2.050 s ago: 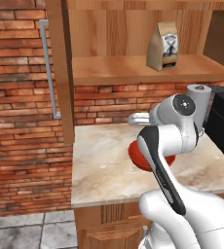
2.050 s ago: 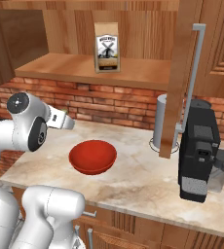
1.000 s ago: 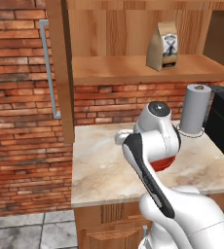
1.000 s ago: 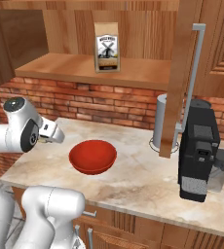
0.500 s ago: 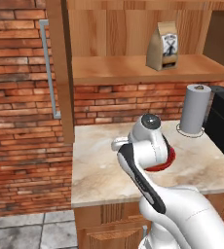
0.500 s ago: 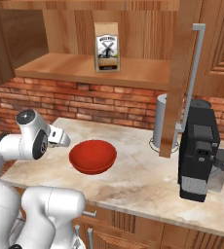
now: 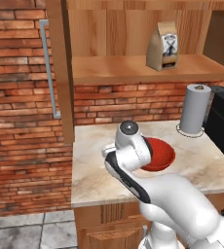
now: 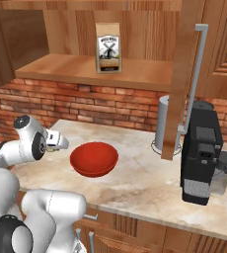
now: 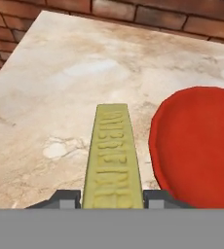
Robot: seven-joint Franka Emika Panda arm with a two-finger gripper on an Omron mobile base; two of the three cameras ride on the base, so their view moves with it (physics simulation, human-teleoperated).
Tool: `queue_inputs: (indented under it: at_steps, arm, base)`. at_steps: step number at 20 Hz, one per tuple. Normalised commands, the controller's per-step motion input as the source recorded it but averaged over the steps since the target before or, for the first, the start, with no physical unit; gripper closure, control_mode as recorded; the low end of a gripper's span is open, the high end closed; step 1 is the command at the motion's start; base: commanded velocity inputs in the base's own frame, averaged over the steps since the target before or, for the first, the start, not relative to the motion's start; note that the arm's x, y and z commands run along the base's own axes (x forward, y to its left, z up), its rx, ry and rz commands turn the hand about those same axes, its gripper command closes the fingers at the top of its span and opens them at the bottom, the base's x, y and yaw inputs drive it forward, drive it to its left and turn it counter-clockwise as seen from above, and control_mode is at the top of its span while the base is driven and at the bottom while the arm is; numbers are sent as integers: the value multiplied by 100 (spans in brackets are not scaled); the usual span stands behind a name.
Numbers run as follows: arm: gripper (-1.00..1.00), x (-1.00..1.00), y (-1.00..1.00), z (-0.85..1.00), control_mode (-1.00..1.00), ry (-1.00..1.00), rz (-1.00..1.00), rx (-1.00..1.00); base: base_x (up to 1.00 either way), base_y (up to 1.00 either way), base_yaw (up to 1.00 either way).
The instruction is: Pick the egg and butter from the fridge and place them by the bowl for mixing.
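The butter point(image 9: 113, 155), a thin yellow stick, is clamped between my gripper's point(image 9: 113, 197) two dark fingertips point(image 9: 65, 197) and points out over the marble counter point(image 9: 50, 97). The glossy red bowl point(image 9: 196, 141) lies just to the stick's right in the hand view. In the right base view my gripper point(image 8: 56, 141) hangs low over the counter, left of the bowl point(image 8: 94, 159). From the left base camera, the arm's wrist covers the near-left rim of the bowl point(image 7: 160, 153). The egg and the fridge are out of view.
A grey paper towel roll point(image 7: 194, 109) stands at the back of the counter, right of the bowl. Further right is a black coffee machine point(image 8: 202, 158). A flour bag point(image 8: 109, 48) sits on the wooden shelf above. A wooden cabinet door with a long handle point(image 7: 48, 68) hangs above the counter's left end.
The arm has swung down and to the left, bringing the hand with the butter from higher up to low over the counter beside the bowl's left rim.
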Motion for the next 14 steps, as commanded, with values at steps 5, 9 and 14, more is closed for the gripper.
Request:
queue_inputs:
  at_steps: [5, 9, 14]
  arm:
    - [100, 23, 5, -39, -100, 20, 10, 0]
    - [100, 18, 1, -31, -100, 3, 9, -1]
    - [100, 13, 0, -23, -100, 0, 2, -5]
  base:
    - [0, 0, 0]
    - [0, 0, 0]
    - [0, 0, 0]
